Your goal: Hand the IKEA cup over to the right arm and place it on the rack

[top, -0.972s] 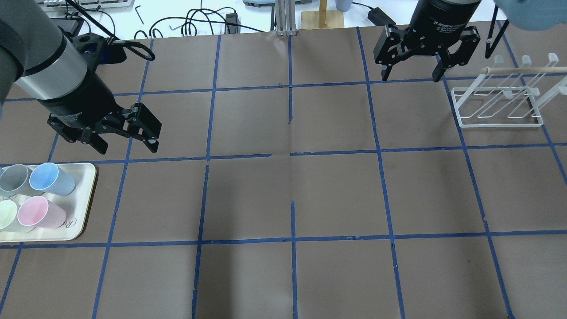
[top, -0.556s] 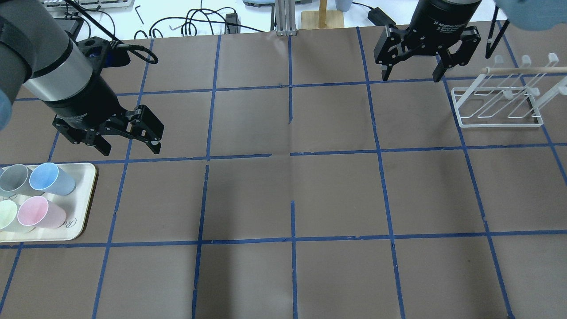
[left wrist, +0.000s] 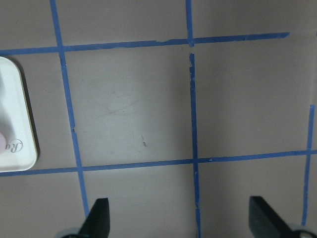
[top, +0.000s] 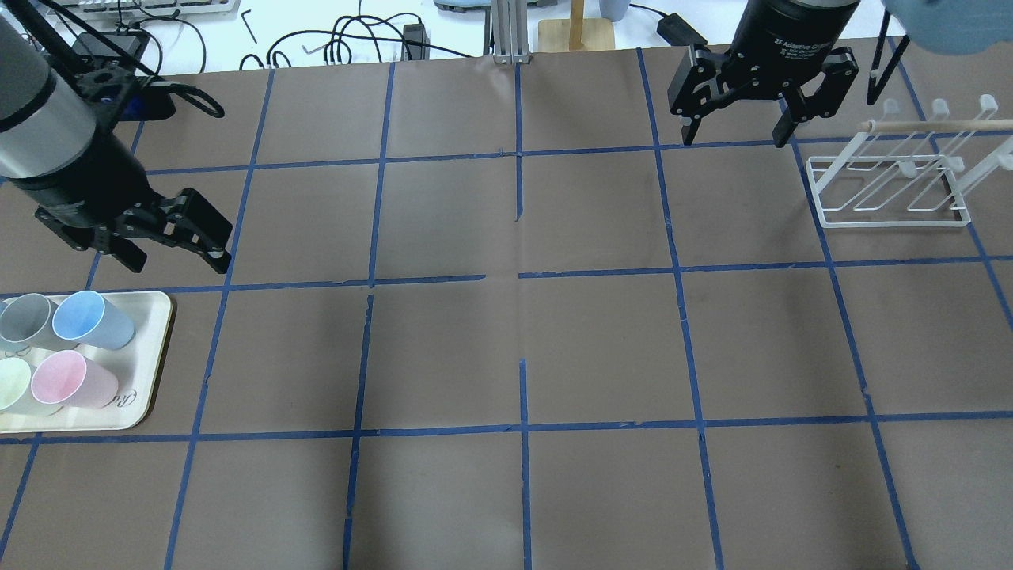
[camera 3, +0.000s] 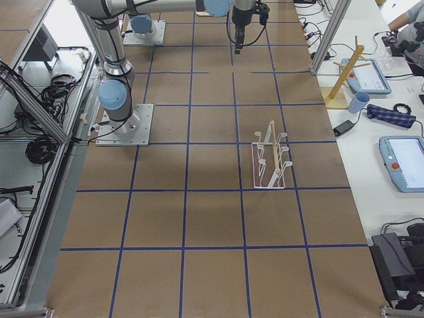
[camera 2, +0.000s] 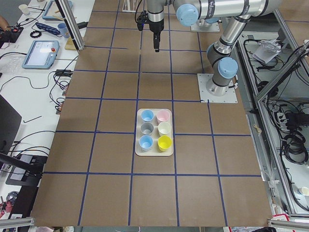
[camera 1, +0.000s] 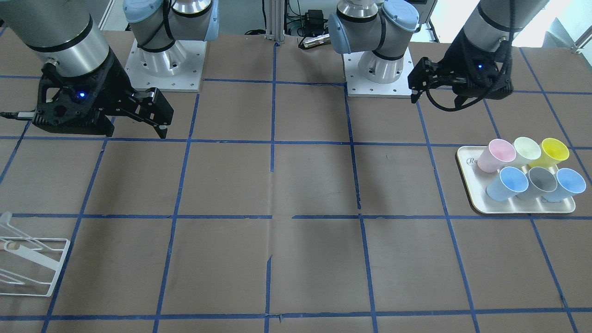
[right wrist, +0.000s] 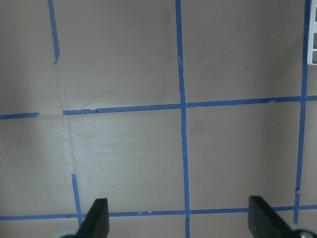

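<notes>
Two light-blue tumblers stand on the cream tray (camera 1: 468,182): one at its inner corner (camera 1: 507,183) (top: 83,319), one at its outer corner (camera 1: 565,185). I cannot tell which of them is the paler IKEA cup. My left gripper (top: 180,261) (camera 1: 434,92) is open and empty, above the table just beyond the tray. Its wrist view (left wrist: 181,223) shows bare table and the tray's corner (left wrist: 17,124). My right gripper (top: 734,141) (camera 1: 136,132) is open and empty, left of the white wire rack (top: 890,224) (camera 1: 59,267).
Grey (top: 24,317), pink (top: 59,378), pale green (top: 9,384) and yellow (camera 1: 552,150) cups share the tray. A wooden stand (top: 576,28) and cables lie beyond the table's far edge. Brown paper with a blue tape grid covers the table.
My left gripper has moved left in the overhead view, toward the space beyond the tray, still open. The right arm, the cups and the rack have not moved.
</notes>
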Available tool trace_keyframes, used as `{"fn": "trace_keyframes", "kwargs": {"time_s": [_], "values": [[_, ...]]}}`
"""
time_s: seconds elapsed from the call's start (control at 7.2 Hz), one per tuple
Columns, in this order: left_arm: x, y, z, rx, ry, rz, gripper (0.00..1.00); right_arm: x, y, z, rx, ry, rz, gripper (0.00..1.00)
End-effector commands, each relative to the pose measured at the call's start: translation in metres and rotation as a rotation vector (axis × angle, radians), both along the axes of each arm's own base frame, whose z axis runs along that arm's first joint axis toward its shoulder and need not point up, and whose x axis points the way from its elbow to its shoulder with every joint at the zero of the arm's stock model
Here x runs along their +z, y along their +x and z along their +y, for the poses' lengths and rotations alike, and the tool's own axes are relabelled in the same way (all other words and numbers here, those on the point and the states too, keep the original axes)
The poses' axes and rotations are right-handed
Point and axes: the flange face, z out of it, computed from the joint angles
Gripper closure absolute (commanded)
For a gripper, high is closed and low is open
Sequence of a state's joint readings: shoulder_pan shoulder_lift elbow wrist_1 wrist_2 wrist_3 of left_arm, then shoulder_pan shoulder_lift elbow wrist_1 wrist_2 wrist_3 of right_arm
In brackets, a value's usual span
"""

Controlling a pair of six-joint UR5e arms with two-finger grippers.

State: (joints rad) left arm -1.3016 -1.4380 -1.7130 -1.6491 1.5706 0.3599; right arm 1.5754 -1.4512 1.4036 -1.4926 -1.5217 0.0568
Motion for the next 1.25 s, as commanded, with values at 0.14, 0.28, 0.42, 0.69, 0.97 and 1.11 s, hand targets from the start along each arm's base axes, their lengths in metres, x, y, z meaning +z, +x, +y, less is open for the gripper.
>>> {"fn": "trace_keyframes", "kwargs": {"time_s": [0.14, 0.28, 0.42, 0.69, 0.97, 1.11], "values": [[-0.015, 0.123, -0.005, -0.022, 0.001, -0.019, 0.0, 0.0, 0.0, 0.0, 0.001, 0.0, 0.0, 0.0], [-0.021, 0.152, -0.015, -0.025, -0.036, -0.055, 0.0, 0.0, 0.0, 0.0, 0.0, 0.002, 0.0, 0.0], [-0.032, 0.174, -0.025, -0.097, -0.039, -0.097, 0.0, 0.0, 0.0, 0.0, 0.001, 0.001, 0.0, 0.0], [-0.066, 0.236, -0.033, -0.163, -0.041, -0.085, 0.0, 0.0, 0.0, 0.0, 0.0, 0.002, 0.0, 0.0], [-0.109, 0.277, -0.049, -0.253, -0.039, -0.081, 0.0, 0.0, 0.0, 0.0, 0.0, 0.003, 0.0, 0.0], [-0.134, 0.287, -0.056, -0.271, -0.022, -0.057, 0.0, 0.0, 0.0, 0.0, 0.0, 0.002, 0.0, 0.0]]}}
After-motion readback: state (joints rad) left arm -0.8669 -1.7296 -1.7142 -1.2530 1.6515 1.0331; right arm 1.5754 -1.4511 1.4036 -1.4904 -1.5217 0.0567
